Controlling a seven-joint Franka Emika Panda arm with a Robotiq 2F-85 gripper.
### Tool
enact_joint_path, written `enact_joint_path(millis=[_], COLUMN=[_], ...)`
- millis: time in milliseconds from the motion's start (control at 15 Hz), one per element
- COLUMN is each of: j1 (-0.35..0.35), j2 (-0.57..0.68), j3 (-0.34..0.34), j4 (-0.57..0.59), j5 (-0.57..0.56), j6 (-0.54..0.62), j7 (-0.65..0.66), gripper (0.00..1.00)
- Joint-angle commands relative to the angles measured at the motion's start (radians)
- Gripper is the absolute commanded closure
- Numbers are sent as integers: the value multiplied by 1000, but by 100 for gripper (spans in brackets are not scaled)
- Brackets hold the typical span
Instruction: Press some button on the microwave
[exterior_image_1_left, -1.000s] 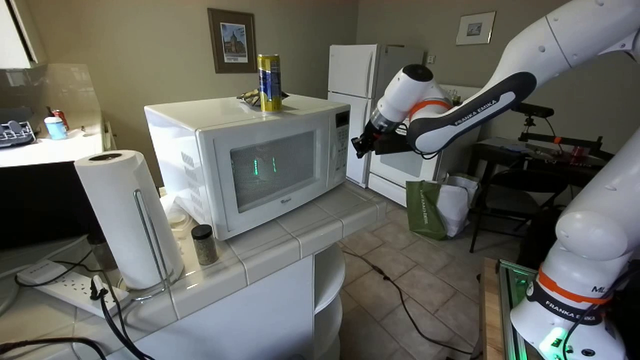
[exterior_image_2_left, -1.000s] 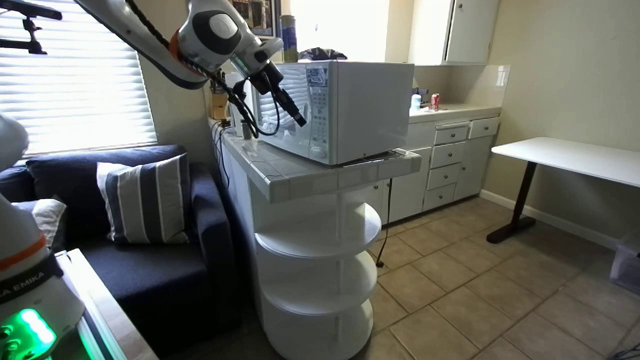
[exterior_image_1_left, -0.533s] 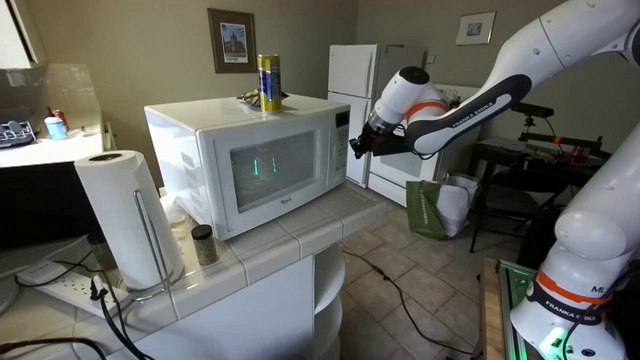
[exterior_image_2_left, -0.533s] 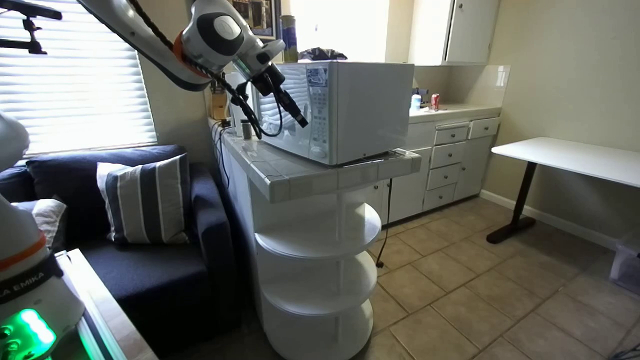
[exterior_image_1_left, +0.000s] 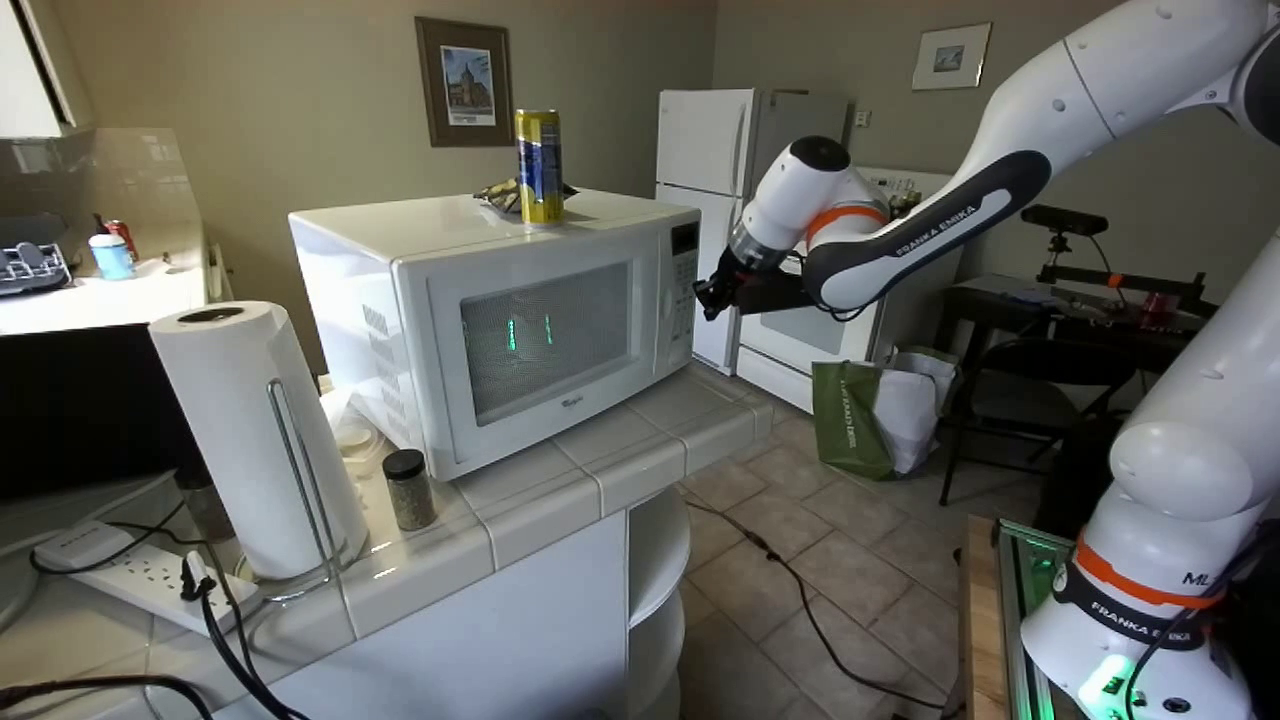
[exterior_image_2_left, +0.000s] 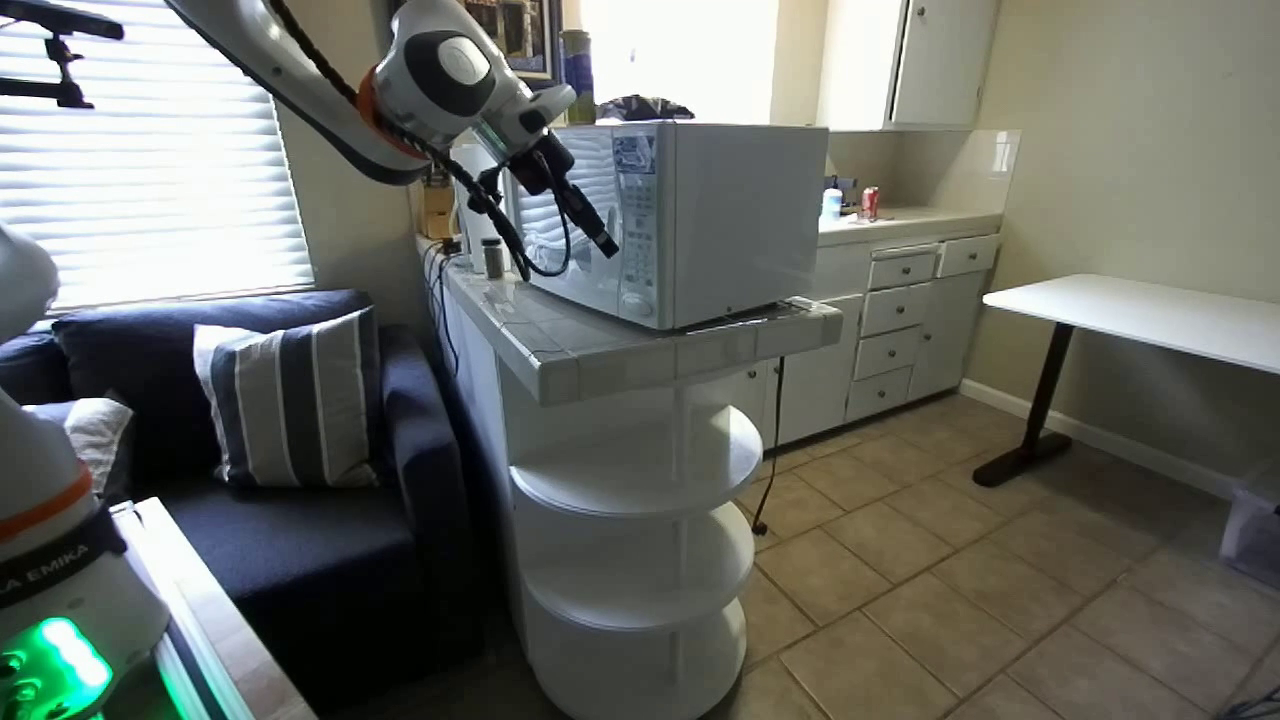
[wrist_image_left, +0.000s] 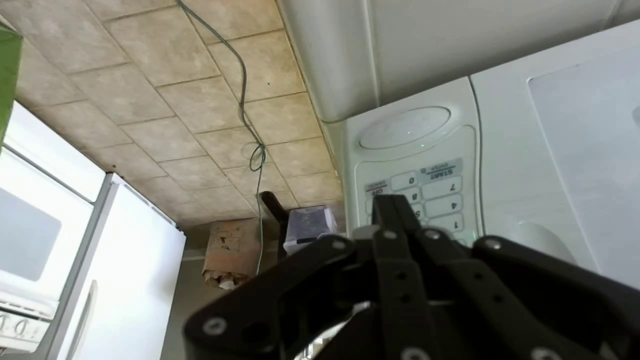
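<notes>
The white microwave (exterior_image_1_left: 545, 345) stands on the tiled counter, its door shut. It also shows in an exterior view (exterior_image_2_left: 745, 225), its control strip facing my gripper. In the wrist view the keypad (wrist_image_left: 440, 190) appears upside down, with number buttons, START and OFF/CANCEL labels. My gripper (wrist_image_left: 391, 200) is shut and empty, fingertips together, in front of the keypad near the OFF/CANCEL label and the 8; the fingers hide several buttons. In both exterior views the gripper (exterior_image_1_left: 708, 298) (exterior_image_2_left: 606, 245) is close to the strip. I cannot tell whether the tips touch it.
A yellow-blue can (exterior_image_1_left: 540, 165) and a crumpled bag stand on top of the microwave. A paper towel roll (exterior_image_1_left: 260, 440) and spice jar (exterior_image_1_left: 409, 490) are on the counter (exterior_image_2_left: 600, 360). The fridge (exterior_image_1_left: 700, 140), stove and a green bag (exterior_image_1_left: 850, 420) stand behind the arm.
My gripper has moved a little closer to the microwave's control strip and slightly lower. It stays shut. The microwave has not moved.
</notes>
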Motion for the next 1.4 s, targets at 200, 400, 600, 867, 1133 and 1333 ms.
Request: enact_joint_path(millis=[200,400,600,867,1133,1333], j1=[-8,0,5,11,13,16], j2=[109,140,163,187,186,179], j3=[26,24,22,20,21,23], j4=[99,130,152,172,174,171], j5=[-120,-183,-235,-286,-332,-354], j6=[-43,-64,-67,-68,-71,-72], j7=[122,164,195,223,258,272], gripper=[100,100,100,100,100,100])
